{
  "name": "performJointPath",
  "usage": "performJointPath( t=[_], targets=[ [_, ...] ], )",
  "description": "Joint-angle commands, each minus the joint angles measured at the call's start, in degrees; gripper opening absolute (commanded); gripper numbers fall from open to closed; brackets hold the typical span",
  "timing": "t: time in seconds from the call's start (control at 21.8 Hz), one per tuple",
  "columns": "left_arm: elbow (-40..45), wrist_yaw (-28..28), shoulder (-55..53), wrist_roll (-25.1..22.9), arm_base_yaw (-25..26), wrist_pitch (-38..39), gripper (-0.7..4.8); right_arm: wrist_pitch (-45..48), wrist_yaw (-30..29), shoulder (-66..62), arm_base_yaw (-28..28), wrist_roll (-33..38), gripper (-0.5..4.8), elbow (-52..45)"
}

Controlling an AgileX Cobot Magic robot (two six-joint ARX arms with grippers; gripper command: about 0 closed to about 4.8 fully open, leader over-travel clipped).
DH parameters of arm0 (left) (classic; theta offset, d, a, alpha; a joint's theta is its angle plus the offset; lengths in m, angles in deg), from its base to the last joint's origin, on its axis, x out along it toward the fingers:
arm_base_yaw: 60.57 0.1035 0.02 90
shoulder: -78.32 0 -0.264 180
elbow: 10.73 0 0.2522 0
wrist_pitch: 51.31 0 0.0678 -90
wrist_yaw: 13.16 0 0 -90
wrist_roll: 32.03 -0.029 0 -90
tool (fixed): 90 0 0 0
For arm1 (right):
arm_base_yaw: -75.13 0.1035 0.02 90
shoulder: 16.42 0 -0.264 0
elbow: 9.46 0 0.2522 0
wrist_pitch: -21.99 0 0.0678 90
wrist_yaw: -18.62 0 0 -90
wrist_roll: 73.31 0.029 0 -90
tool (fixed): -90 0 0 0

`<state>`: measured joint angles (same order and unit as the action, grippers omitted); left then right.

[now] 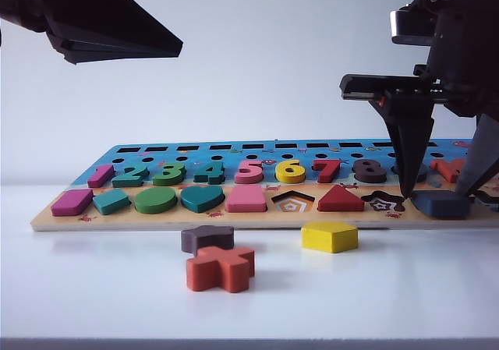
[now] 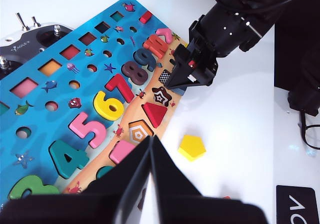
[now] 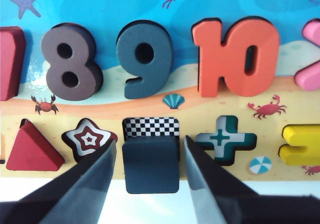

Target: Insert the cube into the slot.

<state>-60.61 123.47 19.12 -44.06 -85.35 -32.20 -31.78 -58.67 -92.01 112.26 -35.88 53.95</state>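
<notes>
The cube, a flat dark navy square block, lies half in the slot. A strip of checkered base shows at the slot's far side, and the cube's near edge overhangs the board's front. My right gripper is open and straddles the cube, with a small gap between each finger and the block's sides. In the exterior view the cube sits at the board's right front under the right gripper. My left gripper is shut, empty, and hangs high over the left of the board.
A yellow pentagon, an orange cross and a dark brown block lie on the white table before the board. Star and plus recesses flank the slot. A radio controller rests beyond the board's far side.
</notes>
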Motion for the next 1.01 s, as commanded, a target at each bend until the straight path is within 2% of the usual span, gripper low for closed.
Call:
performJointPath(
  t=[0.05, 0.51, 1.01],
  targets=[
    [-0.28, 0.46, 0.00, 0.00, -0.04, -0.83, 0.10, 0.33, 0.66, 1.38, -0.02, -0.22, 2.59, 0.15],
    [-0.28, 0.46, 0.00, 0.00, -0.04, -0.83, 0.10, -3.17, 0.31, 2.93, 0.09, -0.44, 2.56, 0.07],
    [-0.28, 0.46, 0.00, 0.00, -0.04, -0.83, 0.10, -5.66, -4.37, 3.85, 0.22, -0.50, 1.60, 0.11]
  ],
)
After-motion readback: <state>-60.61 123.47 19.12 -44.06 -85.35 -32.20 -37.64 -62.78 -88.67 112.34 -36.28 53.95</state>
